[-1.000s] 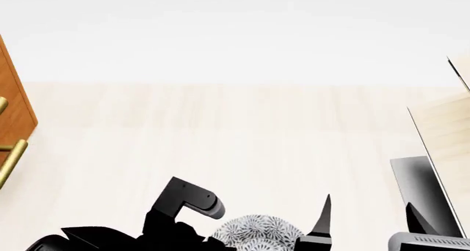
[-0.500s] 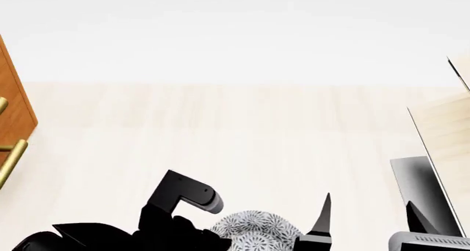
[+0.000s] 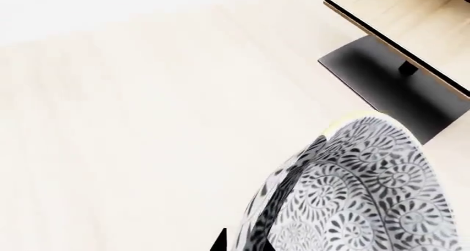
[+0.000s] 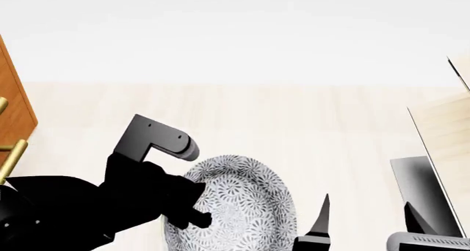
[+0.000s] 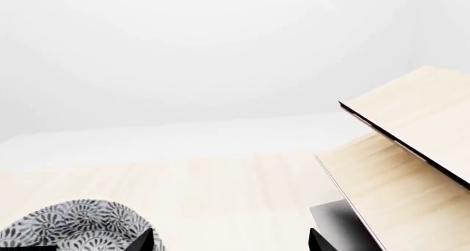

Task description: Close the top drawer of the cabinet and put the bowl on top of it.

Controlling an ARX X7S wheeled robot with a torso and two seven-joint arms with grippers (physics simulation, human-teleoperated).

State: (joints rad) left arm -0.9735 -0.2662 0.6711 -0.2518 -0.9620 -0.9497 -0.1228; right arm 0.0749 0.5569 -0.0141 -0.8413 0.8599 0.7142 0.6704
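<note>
The patterned white and grey-blue bowl (image 4: 246, 204) hangs tilted above the pale floor, low in the head view. My left gripper (image 4: 192, 208) is shut on its rim at the bowl's left side. In the left wrist view the bowl (image 3: 367, 190) fills the lower corner, its rim between my left gripper's (image 3: 250, 243) dark tips. My right gripper (image 4: 367, 223) stands open to the bowl's right, holding nothing. The right wrist view shows the bowl (image 5: 74, 226) beside that open right gripper (image 5: 233, 241). Only an edge of the cabinet (image 4: 16, 97) and a brass handle (image 4: 11, 157) show at far left. Which front is the top drawer cannot be told.
A pale wooden rack (image 4: 448, 130) on a black base (image 4: 419, 185) stands at the right, close to my right gripper. The same rack (image 5: 411, 130) shows in the right wrist view. Pale wooden floor (image 4: 257, 113) lies between cabinet and rack.
My left arm has risen and swung left with the bowl, which now shows much more fully and more tilted. The right gripper has not moved.
</note>
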